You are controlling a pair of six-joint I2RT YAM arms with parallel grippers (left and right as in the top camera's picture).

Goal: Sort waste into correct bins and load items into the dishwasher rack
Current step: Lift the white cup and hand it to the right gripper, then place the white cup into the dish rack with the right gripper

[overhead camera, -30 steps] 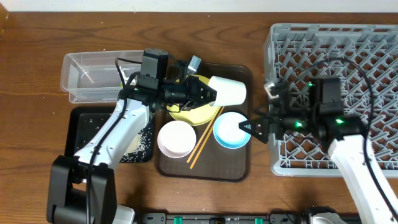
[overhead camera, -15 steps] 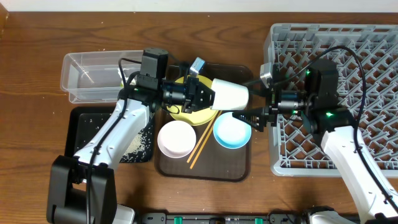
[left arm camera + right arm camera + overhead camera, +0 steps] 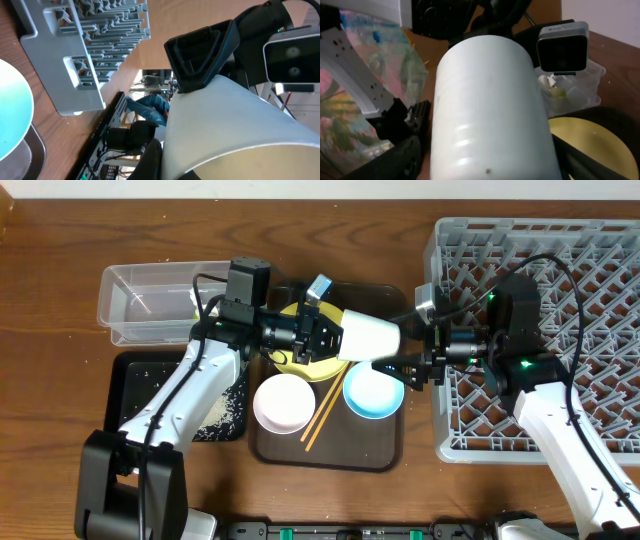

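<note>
Our left gripper (image 3: 333, 335) grips the small pale cup (image 3: 370, 334), tipped sideways.
We see it above the brown tray (image 3: 382, 445); the right gripper (image 3: 403, 350) straddles its far end, and we cannot tell whether it is clamped, beside the dishwasher rack (image 3: 600, 250).

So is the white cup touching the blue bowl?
Apart. The left wrist view shows a clear gap between the cup and the blue bowl.
</note>
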